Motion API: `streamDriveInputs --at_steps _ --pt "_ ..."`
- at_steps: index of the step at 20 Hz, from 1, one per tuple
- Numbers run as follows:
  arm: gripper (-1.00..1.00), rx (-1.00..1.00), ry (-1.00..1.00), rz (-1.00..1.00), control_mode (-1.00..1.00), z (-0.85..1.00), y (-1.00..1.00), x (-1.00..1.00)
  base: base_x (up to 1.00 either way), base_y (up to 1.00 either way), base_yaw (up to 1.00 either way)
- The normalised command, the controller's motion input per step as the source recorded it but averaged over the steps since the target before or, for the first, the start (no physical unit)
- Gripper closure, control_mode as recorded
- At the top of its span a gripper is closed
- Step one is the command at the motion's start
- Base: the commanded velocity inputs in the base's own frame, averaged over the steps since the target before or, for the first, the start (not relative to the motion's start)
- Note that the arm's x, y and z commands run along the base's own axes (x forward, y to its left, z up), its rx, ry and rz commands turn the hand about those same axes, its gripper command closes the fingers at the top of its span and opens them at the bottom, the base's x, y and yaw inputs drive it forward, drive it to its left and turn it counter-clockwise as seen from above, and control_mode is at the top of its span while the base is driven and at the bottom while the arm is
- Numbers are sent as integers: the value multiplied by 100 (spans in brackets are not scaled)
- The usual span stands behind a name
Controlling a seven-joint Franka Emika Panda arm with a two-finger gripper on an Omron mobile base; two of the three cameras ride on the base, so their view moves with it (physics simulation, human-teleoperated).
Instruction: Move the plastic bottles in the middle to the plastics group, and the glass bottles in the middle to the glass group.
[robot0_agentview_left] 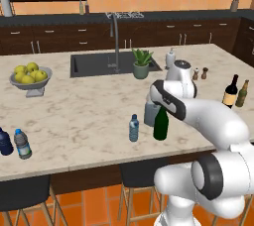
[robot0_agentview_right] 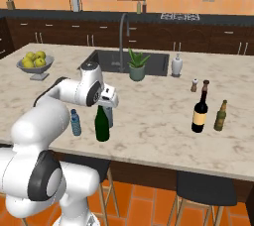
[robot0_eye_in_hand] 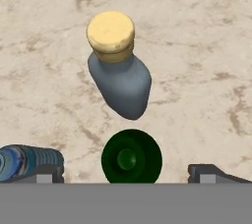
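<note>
Three bottles stand mid-counter below me: green wine bottle point(robot0_eye_in_hand: 131, 156), grey-blue bottle point(robot0_eye_in_hand: 119, 73) and small water bottle point(robot0_agentview_left: 133, 128). My gripper point(robot0_eye_in_hand: 126, 174) hangs above the green one, fingers apart, touching nothing. Two plastics point(robot0_agentview_left: 14, 143) show at far left in the left base view; two glass bottles point(robot0_agentview_right: 208, 111) show clearly in the right base view.

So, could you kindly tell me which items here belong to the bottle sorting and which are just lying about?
Job: green wine bottle, grey-blue bottle, small water bottle, plastics pair, black wine bottle, brown bottle.
Lying about: fruit bowl, potted plant, shakers.
</note>
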Motion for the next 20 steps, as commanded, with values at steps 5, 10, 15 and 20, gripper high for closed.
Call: streamDriveInputs --at_steps 5,10,15,20 --pt "-100 0 0 0 -100 -5 0 17 0 0 0" --pt "-100 0 0 0 -100 -6 0 8 0 0 0" --pt "-100 0 0 0 -100 0 0 0 0 0 0" --pt "100 0 0 0 -100 0 0 0 0 0 0"
